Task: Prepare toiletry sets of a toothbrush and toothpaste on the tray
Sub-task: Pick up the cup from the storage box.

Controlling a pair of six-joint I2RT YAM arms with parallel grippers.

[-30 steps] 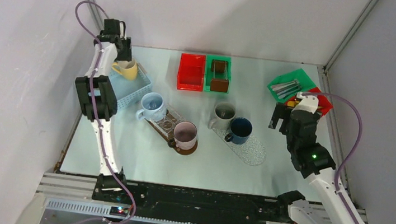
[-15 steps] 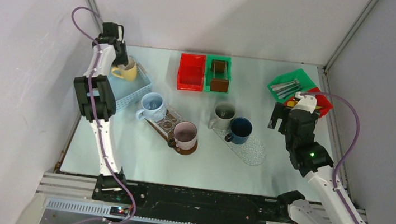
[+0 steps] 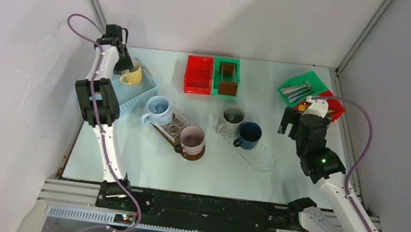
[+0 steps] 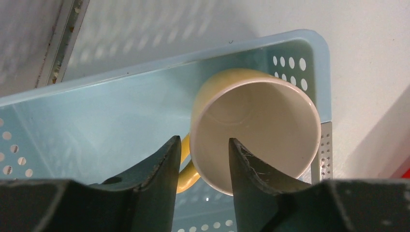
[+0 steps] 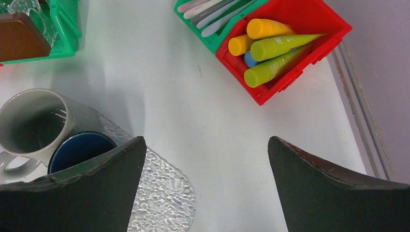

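Observation:
Pale toothbrushes (image 5: 212,12) lie in a green bin (image 3: 296,90) at the back right. Beside them a red bin (image 5: 309,29) holds yellow, lime green and blue toothpaste tubes (image 5: 275,46). A clear textured tray (image 5: 159,193) carries a grey mug (image 5: 34,121) and a dark blue mug (image 3: 249,132). My right gripper (image 5: 207,186) hangs wide open and holds nothing, above bare table between that tray and the bins. My left gripper (image 4: 203,140) is in the pale blue basket (image 4: 96,96). It is part open around a yellow mug's wall, one finger inside the rim and one outside by the handle.
A brown tray (image 3: 173,125) holds a light blue mug (image 3: 158,108) and a pink mug (image 3: 192,139) on a coaster. An empty red bin (image 3: 198,74) and a green bin with brown coasters (image 3: 228,78) stand at the back centre. Walls enclose the table.
My left gripper has narrowed around the yellow mug's wall, and the left arm has shifted slightly toward the front. The right arm has barely moved.

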